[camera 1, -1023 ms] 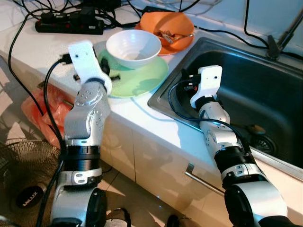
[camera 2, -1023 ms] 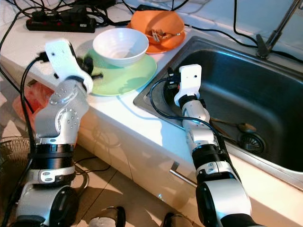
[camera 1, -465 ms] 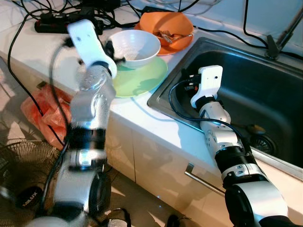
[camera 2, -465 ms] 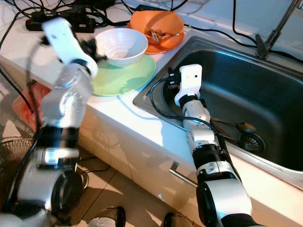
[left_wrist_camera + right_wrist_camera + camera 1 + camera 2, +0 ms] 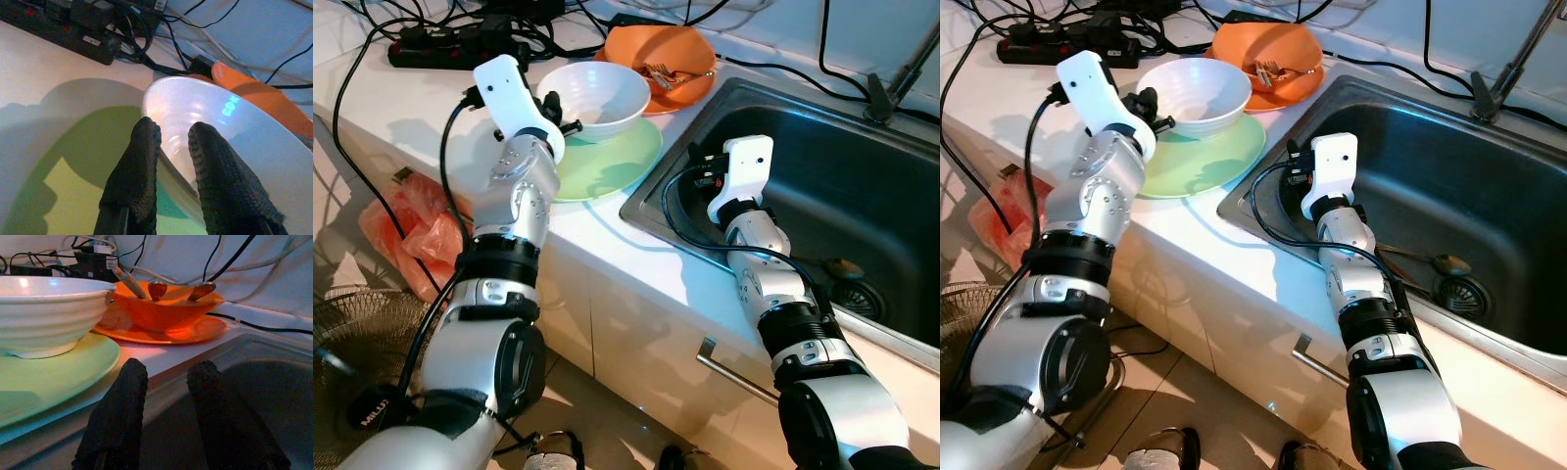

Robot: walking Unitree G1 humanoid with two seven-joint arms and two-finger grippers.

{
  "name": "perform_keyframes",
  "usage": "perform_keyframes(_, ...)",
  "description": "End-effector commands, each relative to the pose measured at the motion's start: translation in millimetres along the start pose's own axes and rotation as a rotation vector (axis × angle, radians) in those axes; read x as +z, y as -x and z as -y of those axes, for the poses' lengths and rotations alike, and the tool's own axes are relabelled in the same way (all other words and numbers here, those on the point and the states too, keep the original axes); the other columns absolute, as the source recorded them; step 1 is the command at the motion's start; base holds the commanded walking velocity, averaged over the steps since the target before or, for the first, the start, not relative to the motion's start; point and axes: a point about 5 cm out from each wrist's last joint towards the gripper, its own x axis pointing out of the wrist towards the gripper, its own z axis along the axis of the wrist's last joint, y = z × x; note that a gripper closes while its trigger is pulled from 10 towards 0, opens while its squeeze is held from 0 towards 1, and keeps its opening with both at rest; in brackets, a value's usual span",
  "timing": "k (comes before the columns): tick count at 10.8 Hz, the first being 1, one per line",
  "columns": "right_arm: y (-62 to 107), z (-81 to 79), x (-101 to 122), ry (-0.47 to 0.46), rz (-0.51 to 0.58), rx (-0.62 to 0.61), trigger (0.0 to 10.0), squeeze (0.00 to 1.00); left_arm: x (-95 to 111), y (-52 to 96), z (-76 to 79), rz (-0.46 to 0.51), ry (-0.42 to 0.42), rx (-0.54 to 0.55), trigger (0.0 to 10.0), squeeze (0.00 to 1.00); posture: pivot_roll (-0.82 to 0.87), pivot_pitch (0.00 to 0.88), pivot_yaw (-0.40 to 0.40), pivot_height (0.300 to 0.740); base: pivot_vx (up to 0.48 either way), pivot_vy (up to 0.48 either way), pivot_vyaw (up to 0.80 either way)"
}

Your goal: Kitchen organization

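On my left I see one black power strip [image 5: 460, 46] on the white table [image 5: 401, 108]. My left hand [image 5: 171, 147] has its two fingers narrowly parted astride the rim of the one white ceramic bowl [image 5: 592, 98], which sits on one round pale green plate [image 5: 607, 162]. Behind stands one orange bowl [image 5: 658, 57] holding cutlery. My right hand [image 5: 164, 377], fingers slightly apart and empty, hovers inside the one steel sink [image 5: 862, 186], where one spoon [image 5: 1435, 262] lies.
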Motion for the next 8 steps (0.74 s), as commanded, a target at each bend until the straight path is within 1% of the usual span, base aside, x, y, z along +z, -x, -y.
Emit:
perform_keyframes(1,-0.8,2.9,1,-0.007,0.002,-0.008,10.0,0.00,-6,-2.2,5.0,-0.036,0.008,-0.017,10.0,0.00,0.09,0.116,-0.017,0.740,0.000,0.000,0.00)
perform_keyframes(2,-0.8,3.0,2,-0.008,0.005,-0.008,10.0,0.00,-6,-2.9,7.4,-0.038,0.034,-0.026,10.0,0.00,0.09,0.116,-0.019,0.740,0.000,0.000,0.00)
perform_keyframes(3,-0.8,3.2,2,-0.008,0.006,-0.008,10.0,0.00,-3,-2.6,9.3,-0.029,0.040,-0.034,10.0,0.00,0.09,0.118,-0.019,0.740,0.000,0.000,0.00)
perform_keyframes(5,-0.9,3.0,2,-0.008,0.004,-0.009,10.0,0.00,9,-0.9,12.7,0.017,0.064,-0.050,10.0,0.00,0.10,0.119,-0.020,0.740,0.000,0.000,0.00)
perform_keyframes(6,-1.1,2.1,2,-0.010,0.003,-0.007,10.0,0.00,15,-0.3,14.7,0.038,0.067,-0.059,10.0,0.00,0.10,0.118,-0.019,0.740,0.000,0.000,0.00)
perform_keyframes(8,-1.1,2.3,2,-0.010,0.002,-0.006,10.0,0.00,18,1.4,16.2,0.046,0.071,-0.060,10.0,0.00,0.09,0.117,-0.020,0.740,0.000,0.000,0.00)
